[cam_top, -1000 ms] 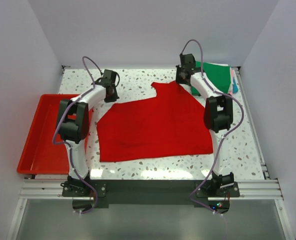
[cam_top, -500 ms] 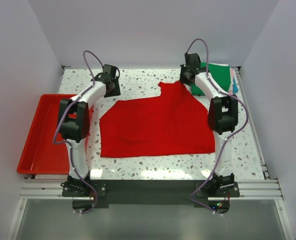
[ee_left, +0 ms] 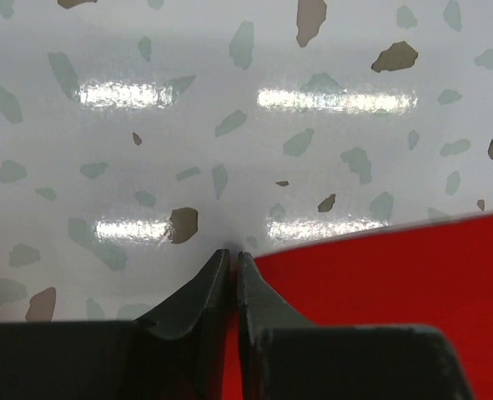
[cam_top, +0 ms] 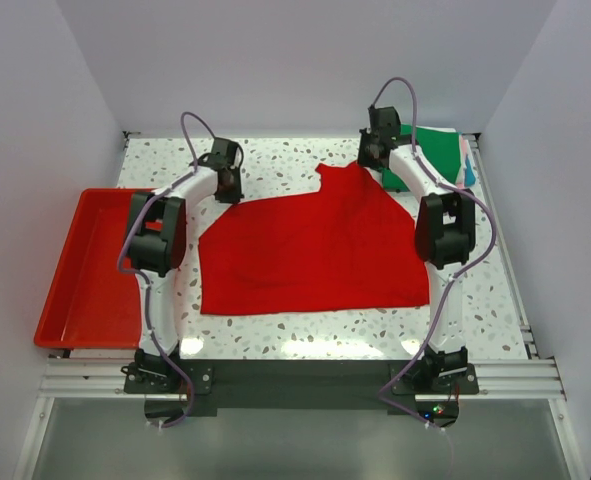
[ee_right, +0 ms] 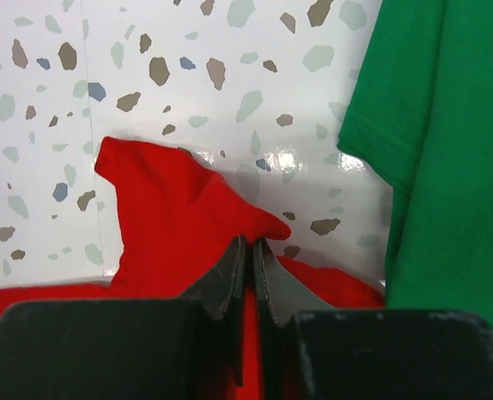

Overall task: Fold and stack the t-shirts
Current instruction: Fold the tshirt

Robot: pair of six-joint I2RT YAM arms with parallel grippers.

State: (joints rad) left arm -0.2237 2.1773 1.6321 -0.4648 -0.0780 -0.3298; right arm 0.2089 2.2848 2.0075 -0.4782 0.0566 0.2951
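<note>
Left jaws moved onto red t-shirt (cam_top: 315,250) edge, clamped there; right jaws clamped on far corner.

A: The tabletop (ee_left: 229,125)?
B: Smooth and glossy, stone-speckled, with lamp glare on it. The red t-shirt (cam_top: 315,250) is soft, matt cloth. So is the green t-shirt (ee_right: 430,125), fine-knit with a stitched hem.
A: The tray (cam_top: 75,290)?
B: Shiny red plastic. The left gripper (ee_left: 232,255) is matt, dark and plastic-looking.
</note>
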